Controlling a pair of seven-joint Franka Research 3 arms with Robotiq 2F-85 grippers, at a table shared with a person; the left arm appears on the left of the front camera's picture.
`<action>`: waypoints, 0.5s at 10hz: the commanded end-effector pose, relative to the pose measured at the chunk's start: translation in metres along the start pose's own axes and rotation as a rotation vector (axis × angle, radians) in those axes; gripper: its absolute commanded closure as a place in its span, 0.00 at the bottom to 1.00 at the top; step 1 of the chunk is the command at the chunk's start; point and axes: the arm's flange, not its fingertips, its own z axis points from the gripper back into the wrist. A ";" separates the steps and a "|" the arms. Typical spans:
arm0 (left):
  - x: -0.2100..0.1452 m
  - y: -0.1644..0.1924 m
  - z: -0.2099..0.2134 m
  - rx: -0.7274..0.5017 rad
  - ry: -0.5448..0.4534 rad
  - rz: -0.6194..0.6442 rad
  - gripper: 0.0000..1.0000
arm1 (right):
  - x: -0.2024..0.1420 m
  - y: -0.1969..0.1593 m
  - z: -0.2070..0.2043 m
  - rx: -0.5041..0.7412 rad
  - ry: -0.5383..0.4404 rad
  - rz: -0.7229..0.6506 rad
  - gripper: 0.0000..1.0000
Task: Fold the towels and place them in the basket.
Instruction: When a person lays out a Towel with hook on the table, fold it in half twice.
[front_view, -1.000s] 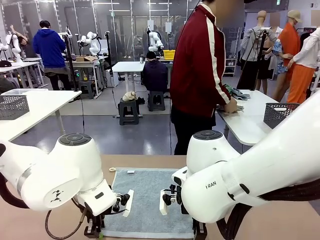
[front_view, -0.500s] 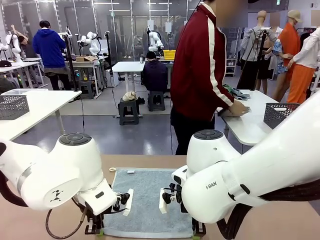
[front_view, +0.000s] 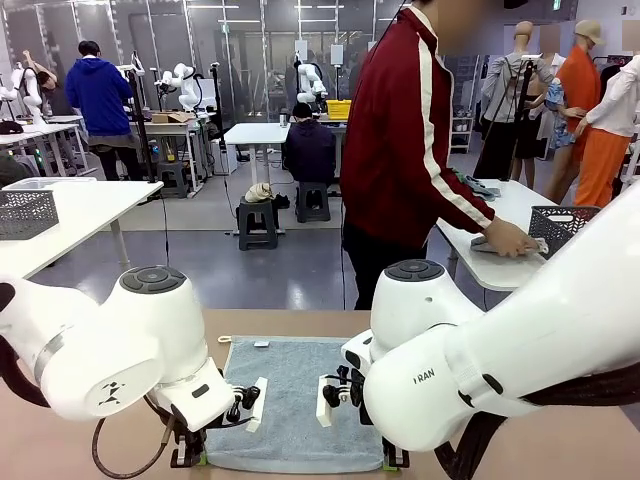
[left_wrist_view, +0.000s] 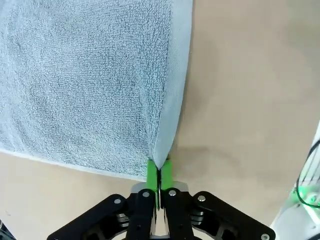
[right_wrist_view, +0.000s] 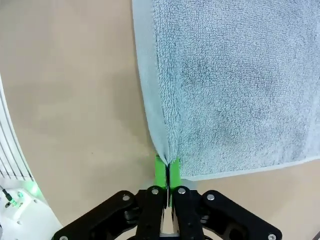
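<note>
Front view shows a grey-blue towel (front_view: 295, 395) lying flat on the tan table (front_view: 290, 322), at its near edge between the two arms. Left wrist view: the left gripper (left_wrist_view: 159, 170) is pinched tight on the towel's near left corner, with a small ridge of cloth rising into its pads. Right wrist view: the right gripper (right_wrist_view: 167, 171) is clamped likewise on the near right corner.

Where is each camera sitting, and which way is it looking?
Front view: sits between the arms, looks across the table toward the person; the left arm and right arm show low down.
Left wrist view: rides the left wrist, looks down at the towel; the left pincer is shut on its corner.
Right wrist view: rides the right wrist, looks down; the right pincer is shut on another corner.
All three share the towel.
</note>
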 end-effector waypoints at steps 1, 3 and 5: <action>0.000 0.000 0.000 0.001 -0.001 0.000 1.00 | -0.001 -0.001 0.000 0.003 -0.003 -0.006 1.00; 0.000 0.000 0.000 0.001 -0.001 0.000 1.00 | -0.001 -0.001 0.000 0.003 -0.003 -0.006 1.00; 0.000 0.000 0.000 0.001 -0.001 0.000 1.00 | -0.001 -0.001 0.000 0.003 -0.003 -0.006 1.00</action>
